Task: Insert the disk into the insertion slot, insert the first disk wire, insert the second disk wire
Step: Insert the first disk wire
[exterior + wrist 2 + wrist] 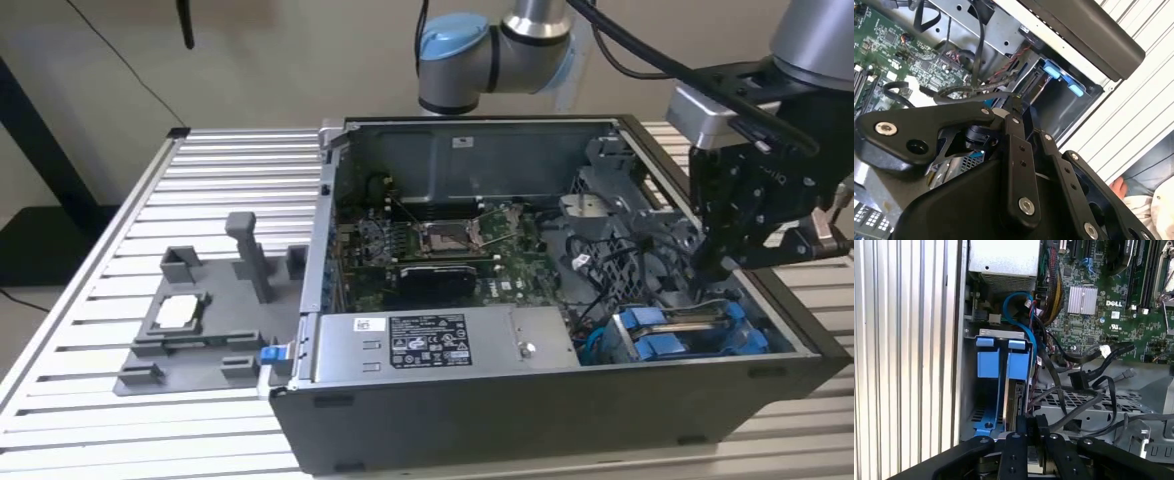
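Closest to you in the first wrist view is the gripper. Its two tips are pressed close together, and they most likely pinch something. It hangs just beside the disk, which stands on its thin edge down in the insertion slot, low on the exterior view's right. The disk is likely hard, a bit heavy and easy to hurt. Hold it by the sides of its blue frame, not by the flat faces. Loose black wires lie just beside it.
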`<state>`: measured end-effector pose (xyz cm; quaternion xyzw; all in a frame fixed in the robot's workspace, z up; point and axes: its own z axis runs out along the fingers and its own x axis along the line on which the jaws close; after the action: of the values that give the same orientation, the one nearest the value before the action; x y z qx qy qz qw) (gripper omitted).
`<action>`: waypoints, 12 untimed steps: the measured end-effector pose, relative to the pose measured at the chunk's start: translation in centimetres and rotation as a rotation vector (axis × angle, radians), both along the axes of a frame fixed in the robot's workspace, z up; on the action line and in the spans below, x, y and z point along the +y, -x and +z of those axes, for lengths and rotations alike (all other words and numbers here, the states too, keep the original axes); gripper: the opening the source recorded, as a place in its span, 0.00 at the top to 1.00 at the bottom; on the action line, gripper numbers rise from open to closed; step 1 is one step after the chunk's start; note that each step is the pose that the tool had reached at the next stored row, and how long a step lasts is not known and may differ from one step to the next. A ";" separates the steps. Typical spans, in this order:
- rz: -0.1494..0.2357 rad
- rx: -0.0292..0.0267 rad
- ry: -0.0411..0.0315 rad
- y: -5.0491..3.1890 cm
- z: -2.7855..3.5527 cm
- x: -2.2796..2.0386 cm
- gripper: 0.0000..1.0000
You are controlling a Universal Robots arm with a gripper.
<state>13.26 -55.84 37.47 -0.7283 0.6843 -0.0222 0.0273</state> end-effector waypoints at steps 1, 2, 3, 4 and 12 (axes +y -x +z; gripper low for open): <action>-0.003 0.0003 -0.0001 -0.01 -0.11 -0.07 0.81; -0.005 0.0016 0.0000 -0.02 -0.20 -0.14 0.81; -0.007 0.0045 0.0002 -0.04 -0.31 -0.19 0.81; -0.009 0.0069 0.0001 -0.07 -0.40 -0.21 0.81; -0.045 0.0134 -0.0081 -0.17 -1.01 -0.26 0.81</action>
<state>13.43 -56.09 36.45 -0.7129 0.7007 -0.0151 0.0251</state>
